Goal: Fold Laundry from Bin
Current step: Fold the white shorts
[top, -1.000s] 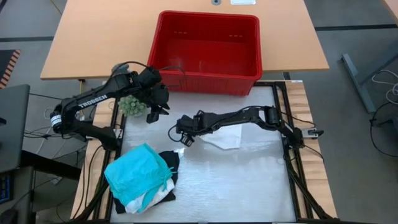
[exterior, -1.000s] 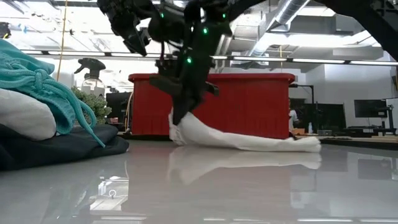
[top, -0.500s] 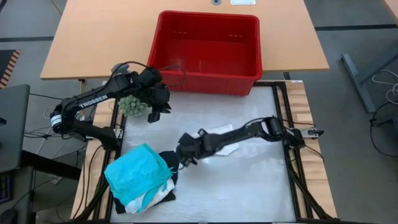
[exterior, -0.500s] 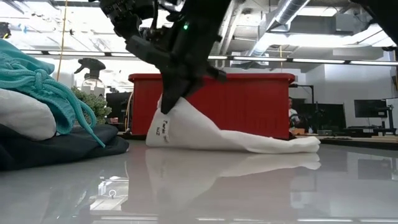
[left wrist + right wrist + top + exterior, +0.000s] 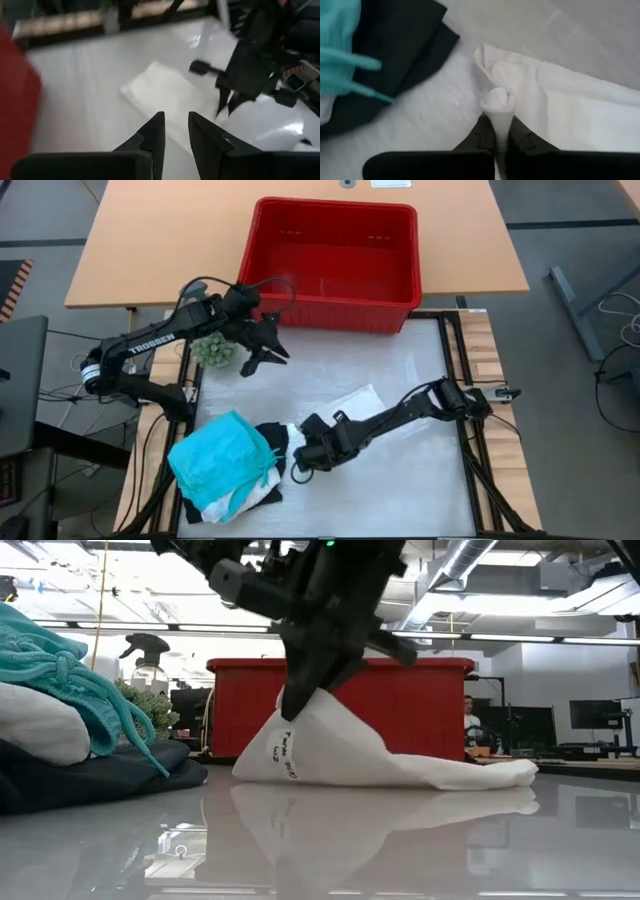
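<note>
A white garment of the laundry lies on the glossy white mat. Its one end is raised under my right gripper, which is shut on it near the middle of the mat. Close by at the mat's near left sits a stack of laundry, with teal cloth on top of black and white. My left gripper hovers in front of the red bin, beside a small green plant. In its wrist view its fingers stand slightly apart with nothing between them. My right gripper pinches a bunched-up end of the white garment between its two fingers, which slant down from above. That end is lifted, and the cloth slopes down from it like a tent. The other end rests on the mat.
The bin stands on the wooden table at the far side, beyond the mat. A spray bottle shows behind the plant in the low view. The mat's right and near-right parts are bare.
My right gripper has swung toward the near edge and the stack at the left. It has dragged the white garment's held end along and raised it, while the far end stayed on the mat. My left gripper has tipped up and rolled where it is.
</note>
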